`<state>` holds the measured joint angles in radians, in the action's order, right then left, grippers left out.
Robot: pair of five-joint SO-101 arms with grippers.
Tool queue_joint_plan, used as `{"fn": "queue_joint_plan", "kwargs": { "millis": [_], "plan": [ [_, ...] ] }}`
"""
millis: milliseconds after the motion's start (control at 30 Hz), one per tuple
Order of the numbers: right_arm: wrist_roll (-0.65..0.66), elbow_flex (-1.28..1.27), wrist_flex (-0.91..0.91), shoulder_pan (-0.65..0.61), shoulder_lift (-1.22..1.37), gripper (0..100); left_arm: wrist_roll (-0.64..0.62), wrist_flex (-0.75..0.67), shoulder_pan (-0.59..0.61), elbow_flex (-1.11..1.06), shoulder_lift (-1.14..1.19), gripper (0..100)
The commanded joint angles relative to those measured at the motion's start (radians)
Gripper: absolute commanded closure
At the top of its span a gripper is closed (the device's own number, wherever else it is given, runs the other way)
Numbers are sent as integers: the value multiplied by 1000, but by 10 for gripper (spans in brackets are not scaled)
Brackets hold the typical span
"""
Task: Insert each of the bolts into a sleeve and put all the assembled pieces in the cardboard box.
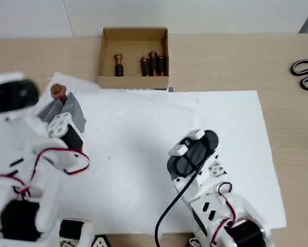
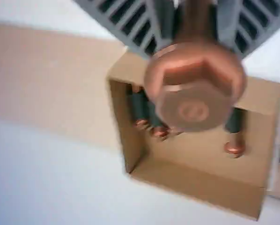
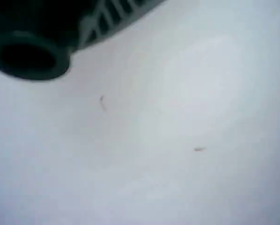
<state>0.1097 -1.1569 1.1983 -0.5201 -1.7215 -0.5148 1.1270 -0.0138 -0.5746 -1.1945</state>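
Observation:
My left gripper (image 1: 60, 100) is shut on a copper bolt (image 1: 58, 91), held above the paper left of the cardboard box (image 1: 133, 81). In the left wrist view the bolt's hex head (image 2: 194, 89) hangs between ribbed grey fingers (image 2: 126, 18), with the open box (image 2: 196, 187) behind it. Several assembled pieces (image 1: 153, 63) stand inside the box, and one (image 1: 118, 64) stands apart. My right gripper (image 1: 192, 149) sits low over the paper at the front right. A dark sleeve (image 3: 30, 56) lies against its ribbed finger (image 3: 112, 18), with the open end facing the camera.
White paper (image 1: 143, 154) covers most of the table in front of the box. Scissors (image 1: 306, 74) lie at the far right edge. A small dark piece (image 1: 169, 89) rests at the box's front right corner.

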Motion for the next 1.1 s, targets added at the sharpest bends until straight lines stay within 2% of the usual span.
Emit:
{"fn": "queue_joint_plan", "kwargs": {
  "millis": [0, 100, 233, 433, 533, 767, 1067],
  "plan": [
    [12, -94, -122, -27, -85, 996, -144, -130, -6, -157, -127, 994],
    [5, -167, -179, -119, -94, 996, -178, -219, -9, -300, -204, 994],
    [3, -281, -341, -242, -93, 996, -180, -256, -92, -427, -292, 994],
    [5, -430, -547, -259, -93, 996, -180, -256, -262, -539, -419, 994],
    [9, -459, -613, -259, -93, 996, -180, -256, -304, -588, -462, 994],
    [12, -462, -633, -260, -93, 996, -180, -253, -316, -651, -531, 994],
    [12, -460, -634, -352, -93, 996, -180, -255, -368, -696, -542, 994]
  ]
}}
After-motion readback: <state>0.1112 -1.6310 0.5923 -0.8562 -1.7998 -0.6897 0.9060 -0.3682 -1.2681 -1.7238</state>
